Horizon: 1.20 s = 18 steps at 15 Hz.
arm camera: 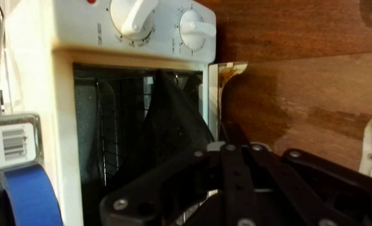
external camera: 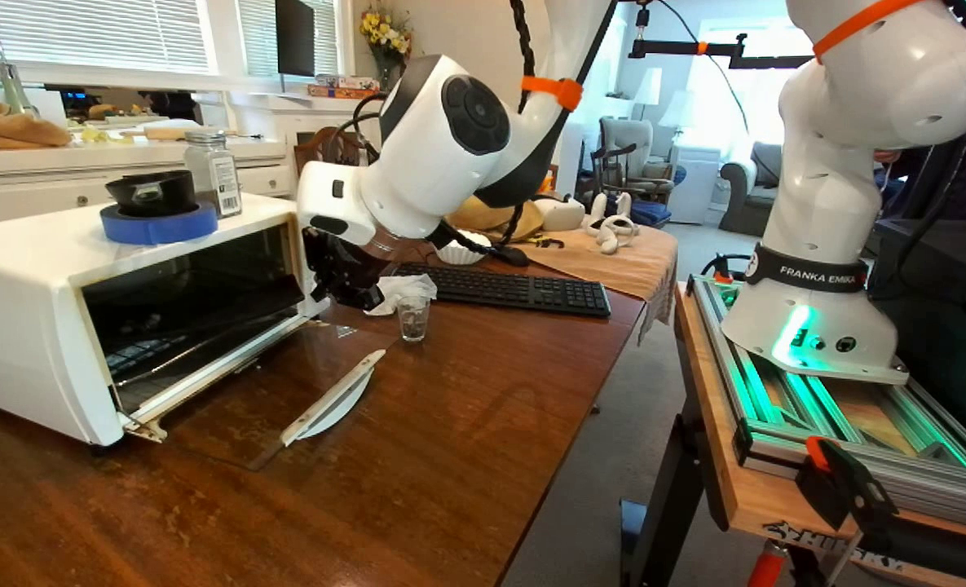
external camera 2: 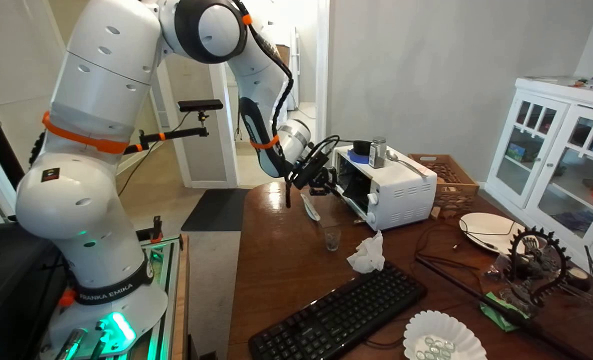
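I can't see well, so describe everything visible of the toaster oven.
The toaster oven is a white, metal-looking box, upright on the table, glass door folded down, the opening's rim browned. Two white knobs sit in front; a wire rack and a dark shape show inside. On top are a blue tape roll under a black round thing, a glass jar and a spoon. The gripper is by the opening; contact is unclear.

From here I see a tabletop [external camera 2: 286, 272] of shiny wood. The oven [external camera 2: 406, 200] looks hard and smooth, with a rusty-looking hinge [arm camera: 228, 72]. My tool [arm camera: 233, 133] is dull, with shiny metal screws [arm camera: 121, 204]. The cup [external camera 2: 332, 238] is clear glass, the tissue [external camera 2: 369, 256] crinkly paper, the keyboard [external camera 2: 339, 315] matt plastic.
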{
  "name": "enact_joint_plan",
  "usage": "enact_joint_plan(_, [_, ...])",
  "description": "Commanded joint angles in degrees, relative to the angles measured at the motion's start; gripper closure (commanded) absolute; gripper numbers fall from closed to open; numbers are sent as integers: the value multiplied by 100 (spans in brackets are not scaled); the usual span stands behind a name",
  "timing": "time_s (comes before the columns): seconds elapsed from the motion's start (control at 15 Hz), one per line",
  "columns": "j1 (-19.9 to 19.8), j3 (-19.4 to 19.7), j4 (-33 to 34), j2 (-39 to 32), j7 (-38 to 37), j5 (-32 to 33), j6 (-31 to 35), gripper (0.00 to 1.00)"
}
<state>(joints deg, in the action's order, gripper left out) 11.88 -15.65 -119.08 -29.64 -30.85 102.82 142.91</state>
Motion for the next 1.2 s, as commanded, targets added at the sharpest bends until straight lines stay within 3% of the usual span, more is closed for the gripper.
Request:
enact_joint_plan(0.0, [-62, 80, 118, -105, 196, -241, -50, 100])
enact_joint_plan(1.13, [64, 83, 452, -292, 632, -361, 77, 100])
